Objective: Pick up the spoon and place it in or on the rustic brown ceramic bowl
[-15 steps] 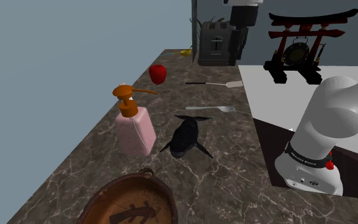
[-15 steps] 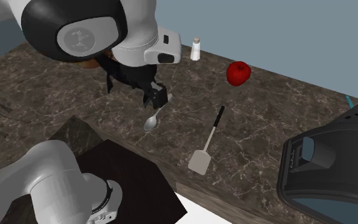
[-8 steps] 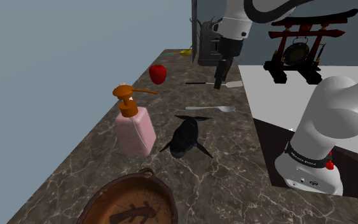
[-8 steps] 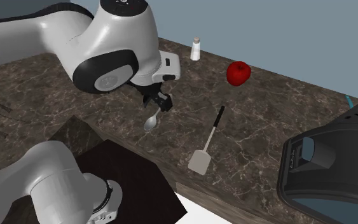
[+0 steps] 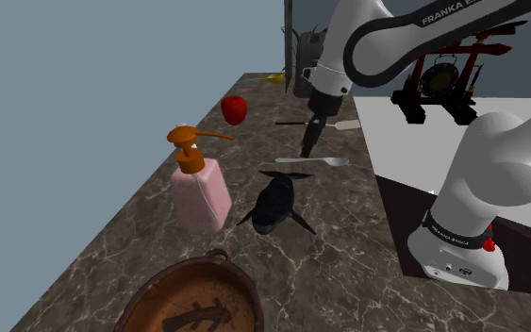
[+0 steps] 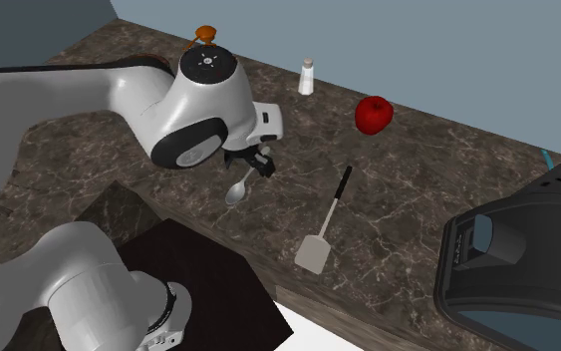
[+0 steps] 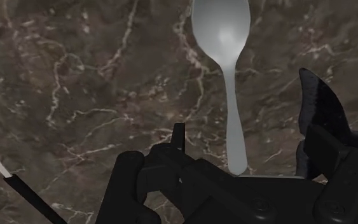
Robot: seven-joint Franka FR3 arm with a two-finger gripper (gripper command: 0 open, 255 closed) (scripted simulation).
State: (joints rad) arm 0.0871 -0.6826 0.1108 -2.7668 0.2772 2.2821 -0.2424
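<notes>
We see the gripper [image 7: 247,108] spread wide and low over the spoon [image 7: 227,57], w/ the handle running btw. the two fingers [image 7: 323,121] and neither one touching it, so nothing's held. The spoon lies flat on the marble counter [image 5: 150,255], scoop end away from the hand, and in the shoulder view it sits btw. the spatula [image 5: 327,124] and a black fish figure [image 5: 274,203]. We find the brown bowl [image 5: 174,288] at that view's bottom edge, near the soap pump [image 5: 200,189] and well apart from the spoon.
</notes>
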